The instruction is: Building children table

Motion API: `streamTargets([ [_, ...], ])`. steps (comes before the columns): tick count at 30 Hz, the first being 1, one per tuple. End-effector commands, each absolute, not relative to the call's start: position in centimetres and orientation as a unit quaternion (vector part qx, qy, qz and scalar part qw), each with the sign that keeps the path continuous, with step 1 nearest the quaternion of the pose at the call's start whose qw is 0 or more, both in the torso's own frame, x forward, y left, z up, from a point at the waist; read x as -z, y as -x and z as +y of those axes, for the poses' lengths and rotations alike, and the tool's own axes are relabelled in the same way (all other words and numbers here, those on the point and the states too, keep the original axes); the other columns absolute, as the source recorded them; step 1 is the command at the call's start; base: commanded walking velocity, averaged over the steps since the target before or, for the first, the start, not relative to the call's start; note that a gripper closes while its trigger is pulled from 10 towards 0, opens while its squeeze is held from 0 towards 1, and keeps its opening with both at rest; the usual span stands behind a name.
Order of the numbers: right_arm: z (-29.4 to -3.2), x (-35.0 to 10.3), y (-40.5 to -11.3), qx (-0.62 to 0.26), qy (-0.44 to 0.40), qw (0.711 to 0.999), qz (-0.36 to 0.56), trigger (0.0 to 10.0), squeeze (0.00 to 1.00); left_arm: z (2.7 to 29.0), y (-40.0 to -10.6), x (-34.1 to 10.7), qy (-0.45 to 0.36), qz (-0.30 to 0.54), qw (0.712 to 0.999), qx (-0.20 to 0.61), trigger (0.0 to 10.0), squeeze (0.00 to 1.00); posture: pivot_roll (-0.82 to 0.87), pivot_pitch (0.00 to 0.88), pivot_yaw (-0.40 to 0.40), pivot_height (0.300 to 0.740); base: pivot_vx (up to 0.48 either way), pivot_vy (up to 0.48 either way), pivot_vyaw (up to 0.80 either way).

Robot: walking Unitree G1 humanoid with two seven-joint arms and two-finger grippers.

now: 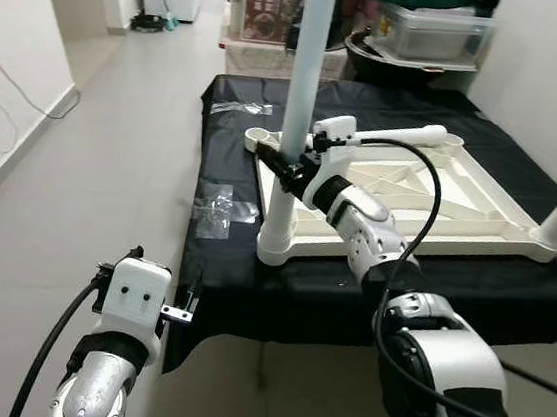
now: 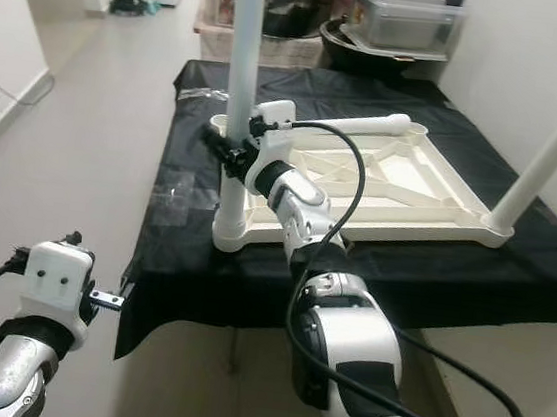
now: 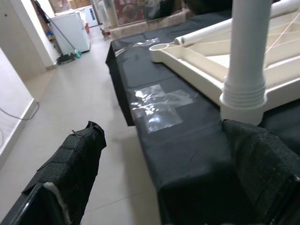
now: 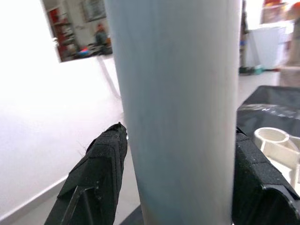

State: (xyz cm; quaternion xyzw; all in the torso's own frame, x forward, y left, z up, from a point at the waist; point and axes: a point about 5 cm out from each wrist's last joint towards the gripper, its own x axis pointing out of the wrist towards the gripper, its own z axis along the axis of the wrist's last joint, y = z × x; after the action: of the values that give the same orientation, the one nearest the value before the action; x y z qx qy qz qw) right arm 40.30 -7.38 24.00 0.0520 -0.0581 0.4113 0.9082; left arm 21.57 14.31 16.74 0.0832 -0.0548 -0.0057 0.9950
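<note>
Two black fingers [image 4: 101, 173] of the right gripper [image 1: 291, 167] straddle the upright table leg [image 1: 304, 91], seated in the near-left corner socket of the upturned white tabletop [image 1: 400, 197] on the black-draped worktop [image 1: 223, 253]. The leg's long axis runs vertically between them; contact cannot be confirmed. The left gripper [image 3: 178, 173], fingers spread and empty, hangs low off the worktop's near-left edge, nearer the head cameras.

Both arms [image 1: 414, 345] have silver-white shells with black joints and external black cables [image 1: 430, 201]. The left wrist housing [image 1: 136, 296] is white, apparently with two dark screw holes. The fingers [image 3: 70, 168] are padded in textured black.
</note>
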Motion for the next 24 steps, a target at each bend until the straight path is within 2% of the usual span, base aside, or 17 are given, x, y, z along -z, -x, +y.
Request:
streamTargets([
  [1, -6.3, -24.1, -39.9, -0.476, -0.071, 0.876, -0.037, 10.0, 0.00, 14.2, -21.7, -16.5, -0.089, -0.054, 0.995, 0.004, 10.0, 0.00, 0.06, 0.028, -0.051, 0.740, 0.000, 0.000, 0.00],
  [2, -6.0, -24.4, -39.5, -0.525, -0.070, 0.848, -0.027, 10.0, 0.00, 14.2, -21.7, -16.5, -0.090, -0.055, 0.994, 0.004, 10.0, 0.00, 0.07, 0.023, -0.056, 0.740, 0.000, 0.000, 0.00],
  [3, -6.0, -24.4, -39.5, -0.525, -0.070, 0.848, -0.027, 10.0, 0.00, 14.2, -21.7, -16.5, -0.090, -0.055, 0.994, 0.004, 10.0, 0.00, 0.07, 0.023, -0.056, 0.740, 0.000, 0.000, 0.00],
  [4, -5.6, -24.3, -38.8, -0.596, -0.060, 0.801, -0.006, 10.0, 0.00, 14.3, -21.6, -16.6, -0.091, -0.056, 0.994, 0.004, 10.0, 0.00, 0.07, 0.019, -0.061, 0.740, 0.000, 0.000, 0.00],
  [6, -5.6, -24.3, -38.8, -0.596, -0.060, 0.801, -0.006, 10.0, 0.00, 14.3, -21.6, -16.6, -0.091, -0.056, 0.994, 0.004, 10.0, 0.00, 0.07, 0.019, -0.061, 0.740, 0.000, 0.000, 0.00],
  [8, -5.1, -23.9, -38.3, -0.639, -0.042, 0.768, 0.015, 10.0, 0.00, 14.3, -21.5, -16.6, -0.090, -0.057, 0.994, 0.002, 10.0, 0.00, 0.08, 0.016, -0.067, 0.740, 0.000, 0.000, 0.00],
  [10, -4.4, -23.6, -38.0, -0.658, -0.016, 0.753, 0.023, 10.0, 0.00, 14.2, -21.4, -16.5, -0.092, -0.055, 0.994, 0.004, 10.0, 0.00, 0.08, 0.014, -0.070, 0.740, 0.000, 0.000, 0.00],
  [13, -3.8, -23.6, -37.8, -0.669, -0.007, 0.743, 0.026, 10.0, 0.00, 14.2, -21.2, -16.3, -0.092, -0.053, 0.994, 0.005, 10.0, 0.00, 0.09, 0.012, -0.075, 0.740, 0.000, 0.000, 0.00],
  [16, -3.4, -23.3, -37.7, -0.665, 0.002, 0.746, 0.031, 10.0, 0.00, 14.2, -21.2, -16.2, -0.092, -0.052, 0.994, 0.004, 10.0, 0.00, 0.09, 0.012, -0.077, 0.740, 0.000, 0.000, 0.00],
  [17, -3.2, -23.2, -37.8, -0.658, 0.008, 0.752, 0.033, 0.0, 0.00, 14.2, -21.2, -16.2, -0.092, -0.053, 0.994, 0.003, 10.0, 0.00, 0.09, 0.010, -0.076, 0.740, 0.000, 0.000, 0.00],
  [22, -3.0, -22.9, -37.9, -0.644, -0.003, 0.765, 0.028, 0.0, 0.00, 14.1, -21.2, -16.2, -0.093, -0.053, 0.994, 0.003, 10.0, 0.00, 0.09, 0.006, -0.072, 0.740, 0.000, 0.000, 0.00],
  [23, -3.2, -22.9, -38.1, -0.624, -0.006, 0.781, 0.020, 0.0, 0.00, 14.1, -21.2, -16.2, -0.093, -0.054, 0.994, 0.003, 10.0, 0.00, 0.09, 0.001, -0.071, 0.740, 0.000, 0.000, 0.00],
  [24, -3.2, -22.9, -38.1, -0.624, -0.006, 0.781, 0.020, 0.0, 0.00, 14.1, -21.2, -16.2, -0.093, -0.054, 0.994, 0.003, 10.0, 0.00, 0.09, 0.001, -0.071, 0.740, 0.000, 0.000, 0.00],
])
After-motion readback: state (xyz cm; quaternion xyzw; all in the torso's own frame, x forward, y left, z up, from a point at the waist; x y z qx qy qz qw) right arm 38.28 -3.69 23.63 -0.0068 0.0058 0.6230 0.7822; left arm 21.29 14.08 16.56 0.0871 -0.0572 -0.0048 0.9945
